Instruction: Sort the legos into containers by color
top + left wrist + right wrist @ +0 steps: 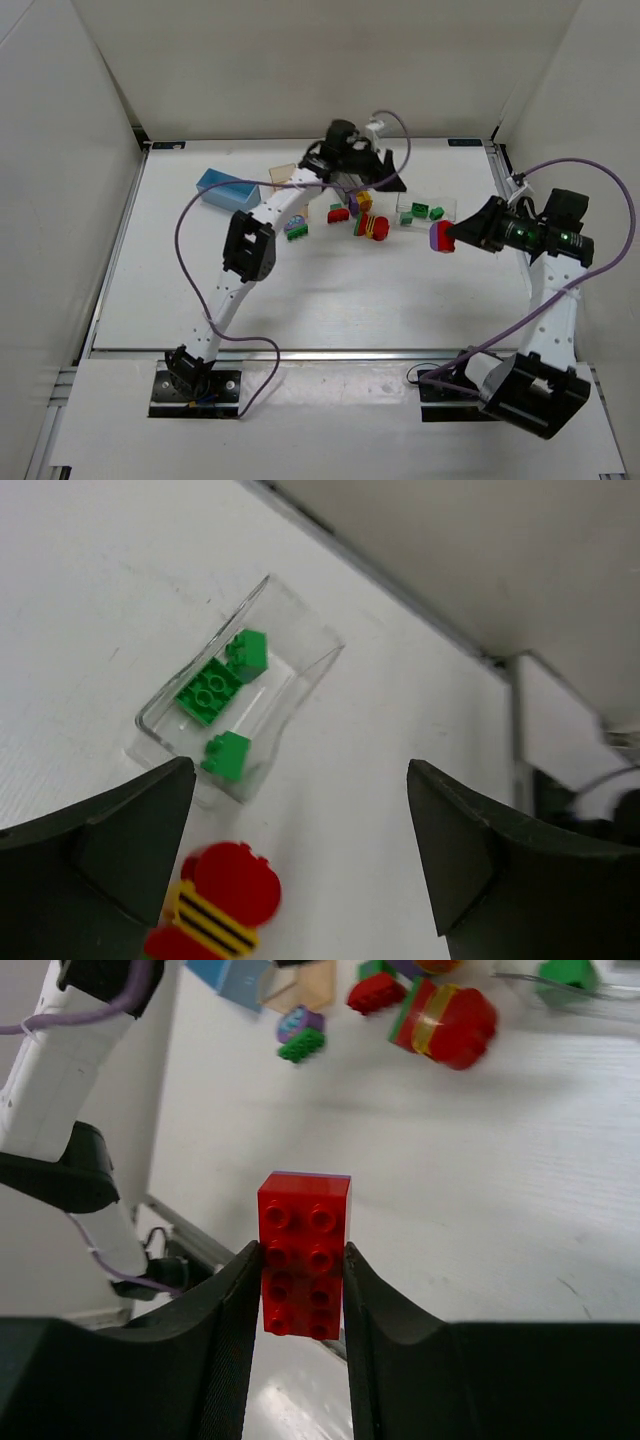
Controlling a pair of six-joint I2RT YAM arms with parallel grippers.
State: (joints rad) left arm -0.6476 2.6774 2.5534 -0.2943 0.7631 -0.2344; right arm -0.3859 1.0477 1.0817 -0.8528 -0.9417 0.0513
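My right gripper [303, 1251] is shut on a red brick [304, 1250] with a purple brick stuck to its far face, held above the table; in the top view this clump [442, 237] is at the right. My left gripper [300, 772] is open and empty, hovering near the clear bin [290, 692], which holds three green bricks [208, 692]. A red and yellow striped clump [215, 905] lies by its left finger. A red brick [339, 213] and a green and purple clump [297, 228] lie on the table.
A light blue bin [225, 190] and a tan-orange bin [288, 174] stand at the far left. The left arm [290, 205] reaches across the brick pile. The dark grey bin is hidden. White walls close in the table on three sides.
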